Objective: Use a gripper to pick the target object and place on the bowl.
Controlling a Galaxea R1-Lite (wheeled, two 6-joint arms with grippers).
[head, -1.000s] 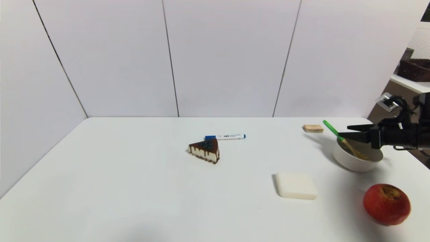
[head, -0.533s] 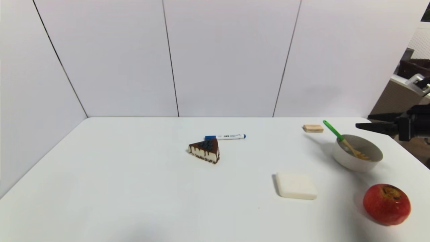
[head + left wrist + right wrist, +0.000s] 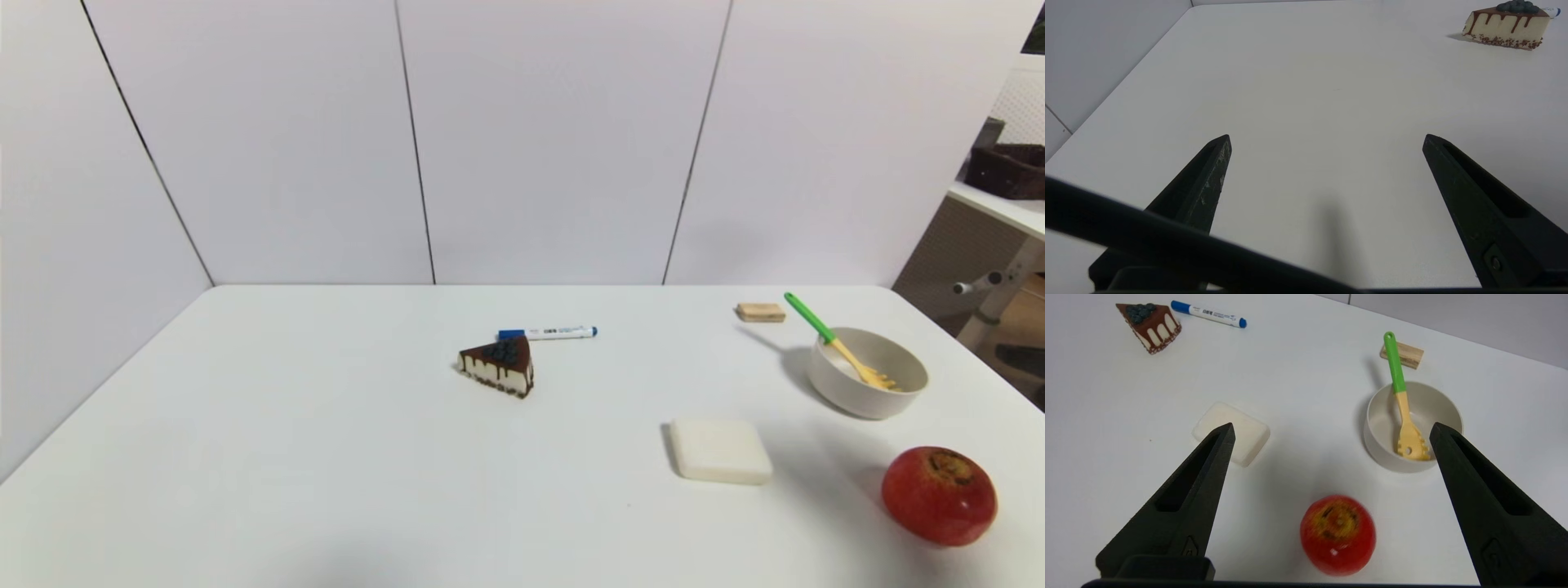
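Note:
The pasta spoon (image 3: 841,347) lies in the beige bowl (image 3: 849,400) at the right of the table, its yellow toothed head inside and its green handle sticking out over the far rim. In the right wrist view the spoon (image 3: 1401,404) and the bowl (image 3: 1384,449) show well ahead. My right gripper (image 3: 1331,430) is open and empty, high above the table near the red apple (image 3: 1337,534), and is out of the head view. My left gripper (image 3: 1326,139) is open and empty over bare table at the left, also out of the head view.
A red apple (image 3: 939,495) sits at the front right. A flat white block (image 3: 720,450) lies left of the bowl. A small wooden block (image 3: 760,311) lies behind the bowl. A cake slice (image 3: 498,366) and a blue-capped marker (image 3: 547,332) lie mid-table.
My right gripper, open by the bowl a second ago, has drawn back to the right and left the head view. The spoon stays in the bowl.

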